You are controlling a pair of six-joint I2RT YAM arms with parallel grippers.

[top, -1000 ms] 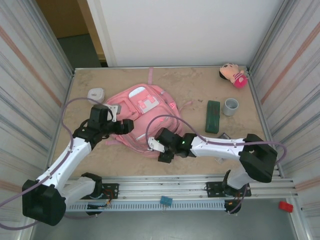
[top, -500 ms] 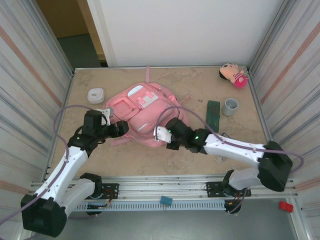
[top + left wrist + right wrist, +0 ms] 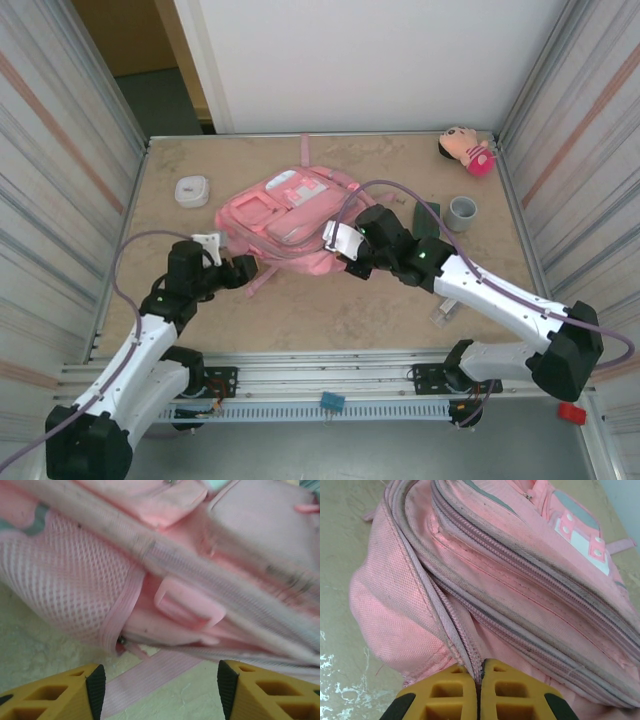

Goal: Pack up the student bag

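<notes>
Student bag (image 3: 285, 212) lies mid-table (image 3: 330, 310), front up. Right hand (image 3: 479, 682) pinched tight on its zipper seam. Left hand (image 3: 157, 690) spread wide astride a loose strap (image 3: 150, 672). Right arm partly covers green case (image 3: 429, 213); grey cup (image 3: 461, 212) beside it; doll (image 3: 465, 150) in far-right corner.

The left arm (image 3: 135, 345) rises from its base at the near left corner, its forearm slanting away and its wrist turned to the right. The left hand (image 3: 240, 268) is held low and spread, the two yellow fingers (image 3: 60, 695) with their black pads standing well apart at the bottom corners of the left wrist view. The right arm (image 3: 500, 295) stretches from its base at the near right in a long diagonal towards the middle, sharply bent at the elbow. The right hand (image 3: 350, 262) has its yellow fingers (image 3: 455, 690) pressed flat together, pinching a zipper seam of the student bag (image 3: 520, 580) between them
</notes>
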